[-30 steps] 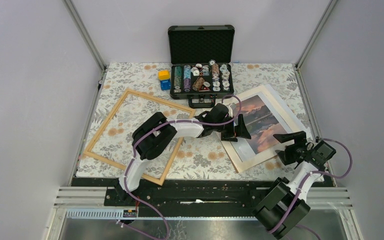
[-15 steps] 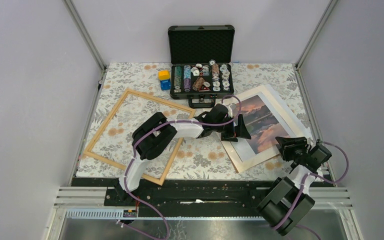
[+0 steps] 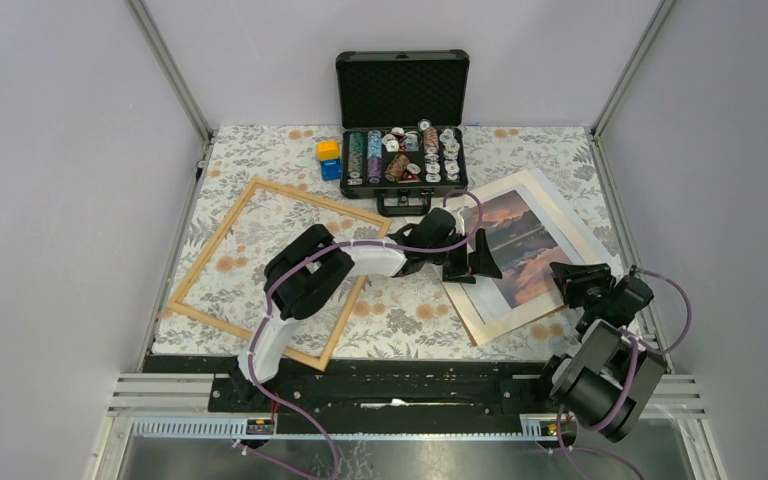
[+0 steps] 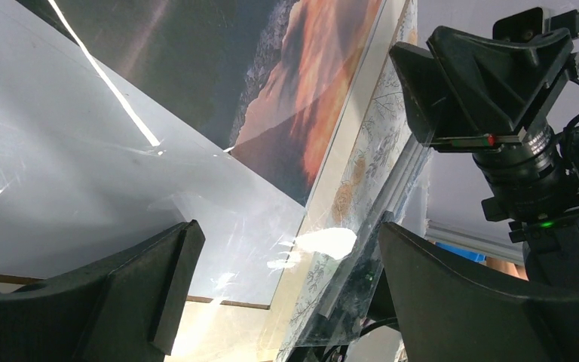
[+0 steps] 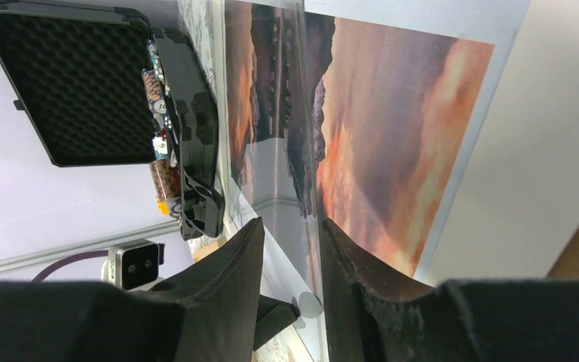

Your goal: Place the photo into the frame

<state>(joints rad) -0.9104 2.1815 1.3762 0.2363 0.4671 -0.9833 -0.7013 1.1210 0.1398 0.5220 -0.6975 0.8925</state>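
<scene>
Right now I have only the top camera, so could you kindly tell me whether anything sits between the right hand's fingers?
Observer: Yes. The right wrist view shows the thin edge of a clear sheet running between the fingers of the right hand, beside the photo. Whether they pinch it I cannot tell.
Operator: Thank you. Is the left hand gripping that sheet too?
Observer: No. In the left wrist view the left hand has its fingers wide apart above the sheet, with nothing between them.
Operator: And the sheet's surface?
Observer: That view shows fine scratches and bright glare streaks on it.
</scene>
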